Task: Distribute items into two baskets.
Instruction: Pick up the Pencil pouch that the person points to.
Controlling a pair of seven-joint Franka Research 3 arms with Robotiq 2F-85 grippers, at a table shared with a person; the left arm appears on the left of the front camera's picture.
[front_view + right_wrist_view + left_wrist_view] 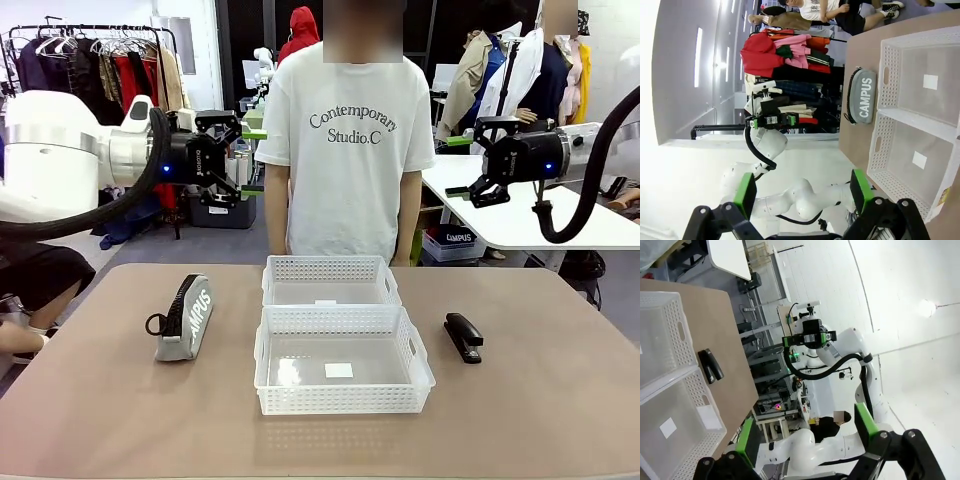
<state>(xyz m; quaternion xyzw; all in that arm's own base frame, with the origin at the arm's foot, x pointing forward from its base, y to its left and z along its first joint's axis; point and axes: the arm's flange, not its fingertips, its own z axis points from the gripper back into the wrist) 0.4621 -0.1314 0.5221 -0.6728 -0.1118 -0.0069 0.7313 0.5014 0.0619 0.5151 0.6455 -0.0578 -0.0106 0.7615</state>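
1. My left fingers [862, 420] and right fingers [860, 191] wear matt green pads.
2. Below my left fingers, the pouch [184, 318] is matt grey woven cloth.
3. Below and between both pairs, the near basket [340, 398] and far basket [330, 268] are white lattice plastic with smooth, lightly glossy bases.
4. Below my right fingers, the stapler [463, 336] is smooth black, slightly shiny.
5. The table [540, 420] under them is matt, smooth tan.

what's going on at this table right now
Nothing is being handled yet. The left gripper and right gripper hang above the table, both open. The pouch lies left of the near basket and far basket, both empty; the stapler lies to their right. A person stands at the far side.
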